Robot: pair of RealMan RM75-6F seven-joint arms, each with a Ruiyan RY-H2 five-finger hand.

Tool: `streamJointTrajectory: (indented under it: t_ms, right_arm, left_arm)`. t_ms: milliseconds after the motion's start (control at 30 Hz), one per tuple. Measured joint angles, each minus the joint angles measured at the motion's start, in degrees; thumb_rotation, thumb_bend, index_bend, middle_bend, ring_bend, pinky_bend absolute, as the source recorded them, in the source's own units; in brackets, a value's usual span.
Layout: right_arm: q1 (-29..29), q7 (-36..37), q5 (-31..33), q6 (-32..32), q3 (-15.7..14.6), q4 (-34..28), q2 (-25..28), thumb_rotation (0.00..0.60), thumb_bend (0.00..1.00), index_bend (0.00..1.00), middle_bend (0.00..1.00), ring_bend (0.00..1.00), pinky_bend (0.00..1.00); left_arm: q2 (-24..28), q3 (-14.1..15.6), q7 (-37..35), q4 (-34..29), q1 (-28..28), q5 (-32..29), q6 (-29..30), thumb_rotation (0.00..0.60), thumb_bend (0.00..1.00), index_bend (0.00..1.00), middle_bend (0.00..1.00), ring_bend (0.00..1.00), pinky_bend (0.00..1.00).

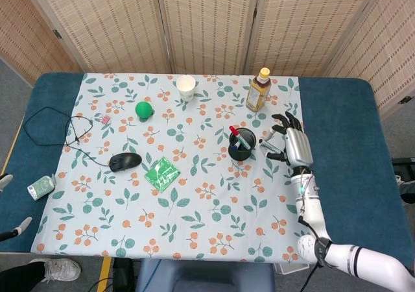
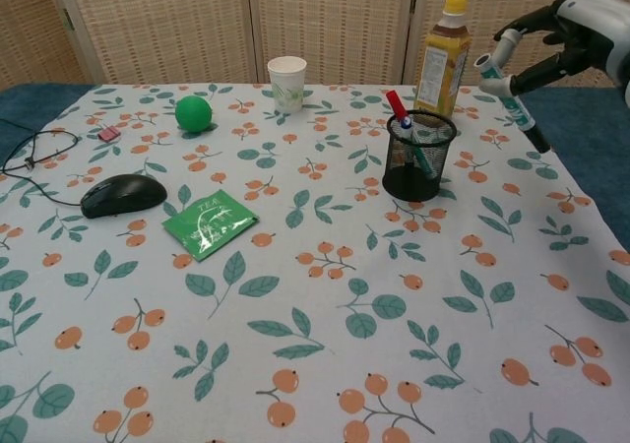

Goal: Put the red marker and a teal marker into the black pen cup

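The black mesh pen cup (image 1: 241, 146) (image 2: 418, 158) stands right of the table's middle. A red marker (image 1: 233, 132) (image 2: 396, 104) leans in it beside a blue-tipped pen (image 2: 406, 126). My right hand (image 1: 292, 146) (image 2: 583, 31) hovers in the air just right of the cup and grips a teal marker (image 1: 270, 145) (image 2: 508, 90). The marker is tilted, its white end pointing up toward the cup. My left hand shows only its fingertips, at the left edge of the head view.
A yellow-capped bottle (image 1: 258, 91) (image 2: 441, 54) stands close behind the cup. Further left are a paper cup (image 1: 186, 86) (image 2: 286, 81), a green ball (image 1: 143, 109) (image 2: 193, 113), a black mouse (image 1: 125, 161) (image 2: 123, 194) with its cable (image 1: 52, 126), and a green tea packet (image 1: 161, 173) (image 2: 210, 223).
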Motion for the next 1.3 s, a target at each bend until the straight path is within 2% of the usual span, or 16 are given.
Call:
streamJointTrajectory:
  t_ms: [100, 267, 467, 633, 833, 900, 967, 1100, 1167, 1300]
  right_arm:
    - [2.10, 5.00, -1.16, -0.93, 1.95, 5.11, -4.08, 0.600, 0.26, 0.65, 0.17, 0.00, 0.00]
    - [6.89, 8.76, -1.42, -4.12, 5.10, 12.77, -9.45, 0.600, 0.26, 0.65, 0.17, 0.00, 0.00]
    - [10.57, 11.77, -1.56, -5.69, 8.17, 16.64, -12.23, 0.600, 0.26, 0.65, 0.17, 0.00, 0.00]
    - [11.47, 11.20, -1.35, -6.48, 7.73, 18.05, -13.15, 0.600, 0.26, 0.65, 0.17, 0.00, 0.00]
    - [10.42, 11.61, -1.83, -6.78, 5.38, 19.48, -13.60, 0.600, 0.25, 0.64, 0.15, 0.00, 0.00]
    - [9.57, 12.15, -2.30, -7.00, 4.21, 19.84, -13.50, 0.600, 0.25, 0.56, 0.11, 0.00, 0.00]
    - [8.64, 12.43, -2.89, -7.20, 2.89, 20.12, -13.22, 0.600, 0.24, 0.34, 0.04, 0.00, 0.00]
    - [6.71, 12.04, -4.10, -7.00, 0.80, 19.95, -11.96, 0.600, 0.23, 0.04, 0.00, 0.00, 0.00]
    - [5.96, 11.71, -4.73, -6.48, 0.27, 19.17, -10.99, 0.600, 0.22, 0.00, 0.00, 0.00, 0.00]
    - [4.10, 11.55, -6.40, -4.13, -0.37, 16.32, -9.00, 0.600, 0.21, 0.00, 0.00, 0.00, 0.00]
  left_arm:
    - [0.12, -0.09, -0.68, 0.23, 0.01, -0.44, -0.20, 0.600, 0.27, 0.00, 0.08, 0.04, 0.22]
    - [0.42, -0.36, -2.06, 0.82, 0.21, -1.11, -0.13, 0.600, 0.27, 0.00, 0.08, 0.04, 0.22]
    - [0.61, -0.61, -3.41, 1.50, 0.31, -1.71, -0.30, 0.600, 0.27, 0.00, 0.08, 0.04, 0.22]
    - [0.71, -0.81, -3.55, 1.58, 0.56, -1.88, 0.09, 0.600, 0.27, 0.00, 0.08, 0.04, 0.22]
    - [0.65, -0.77, -2.86, 1.39, 0.48, -1.73, -0.10, 0.600, 0.27, 0.00, 0.08, 0.04, 0.22]
    - [0.59, -0.75, -2.46, 1.24, 0.43, -1.68, -0.18, 0.600, 0.27, 0.00, 0.08, 0.04, 0.22]
    - [0.50, -0.73, -1.97, 1.08, 0.36, -1.66, -0.31, 0.600, 0.27, 0.00, 0.08, 0.04, 0.22]
    - [0.30, -0.72, -1.17, 0.84, 0.14, -1.85, -0.88, 0.600, 0.27, 0.00, 0.08, 0.04, 0.22]
    - [0.19, -0.75, -0.77, 0.75, 0.05, -1.93, -1.01, 0.600, 0.27, 0.00, 0.08, 0.04, 0.22]
    - [-0.03, -0.82, 0.02, 0.59, -0.12, -1.92, -1.14, 0.600, 0.27, 0.00, 0.08, 0.04, 0.22]
